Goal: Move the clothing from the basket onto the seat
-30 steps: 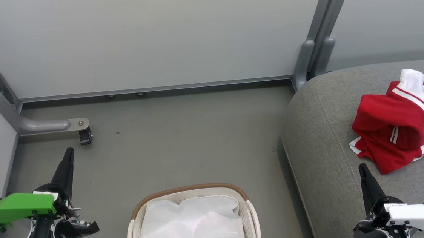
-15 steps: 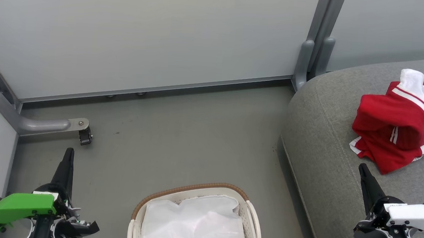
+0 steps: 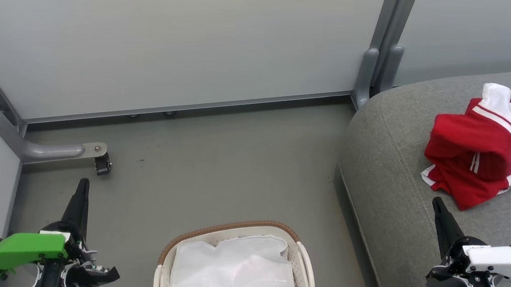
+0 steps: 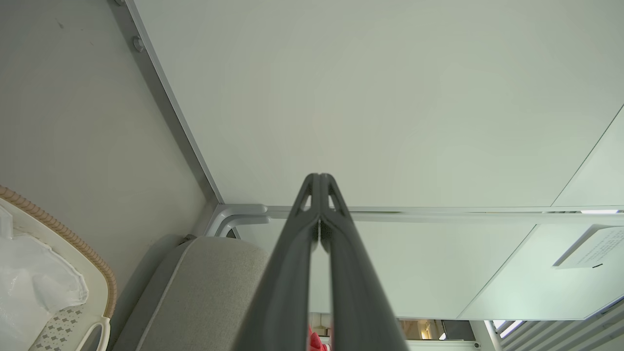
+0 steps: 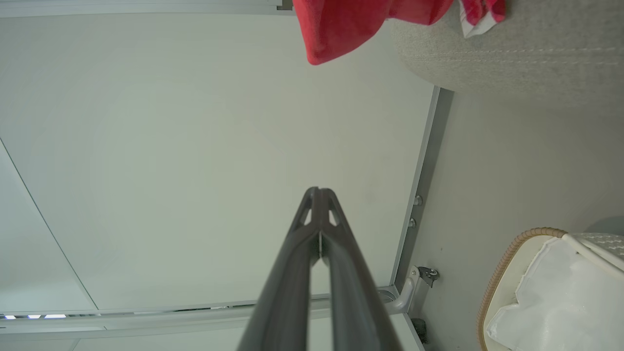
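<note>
The red clothing [image 3: 480, 152] with white stripes lies heaped on the grey seat [image 3: 394, 172] at the right; a red edge of it [image 5: 341, 24] shows at the top of the right wrist view. The basket [image 3: 230, 230] stands on the floor at the bottom centre, holding just its white liner [image 3: 234, 272]. My left gripper [image 3: 82, 184] is shut and empty at the lower left, left of the basket. My right gripper [image 3: 437, 204] is shut and empty at the lower right, over the seat, just below the clothing. Both wrist views show the fingers pressed together [image 4: 319, 183] [image 5: 319, 195].
Grey partition walls [image 3: 177, 41] close off the back and left. A metal foot with a caster [image 3: 101, 161] juts onto the floor at the left. A grey post [image 3: 375, 66] stands at the seat's far corner. Bare floor [image 3: 226, 168] lies between basket and wall.
</note>
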Available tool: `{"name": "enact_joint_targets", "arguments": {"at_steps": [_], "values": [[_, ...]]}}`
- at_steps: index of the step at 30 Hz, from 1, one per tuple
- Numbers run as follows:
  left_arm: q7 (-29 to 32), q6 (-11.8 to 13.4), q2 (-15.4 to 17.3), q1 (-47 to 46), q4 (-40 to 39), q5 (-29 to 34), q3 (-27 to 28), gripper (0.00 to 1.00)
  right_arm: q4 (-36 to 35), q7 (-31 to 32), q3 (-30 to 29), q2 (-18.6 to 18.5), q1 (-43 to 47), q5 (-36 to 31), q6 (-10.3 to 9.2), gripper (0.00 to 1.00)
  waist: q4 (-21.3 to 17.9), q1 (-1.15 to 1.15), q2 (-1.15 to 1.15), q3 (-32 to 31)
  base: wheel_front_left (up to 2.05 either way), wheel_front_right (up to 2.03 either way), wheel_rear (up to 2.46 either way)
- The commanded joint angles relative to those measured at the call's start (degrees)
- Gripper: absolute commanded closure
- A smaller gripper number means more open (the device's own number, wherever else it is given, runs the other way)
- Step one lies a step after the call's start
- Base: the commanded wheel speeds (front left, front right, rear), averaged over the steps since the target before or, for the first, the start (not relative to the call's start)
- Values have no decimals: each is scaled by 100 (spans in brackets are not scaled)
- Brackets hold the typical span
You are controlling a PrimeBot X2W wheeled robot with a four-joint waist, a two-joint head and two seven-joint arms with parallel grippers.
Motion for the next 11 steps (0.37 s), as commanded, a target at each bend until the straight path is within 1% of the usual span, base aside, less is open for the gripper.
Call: {"name": "enact_joint_targets", "arguments": {"at_steps": [1,11], "values": [[20,-35,38,-72,-9,-15,11,100,-16,18,-12,-31,60,21,0,100,0,0,0,0,0,0,0],[20,-35,38,-72,-9,-15,11,100,-16,17,-11,-31,60,21,0,100,0,0,0,0,0,0,0]]}}
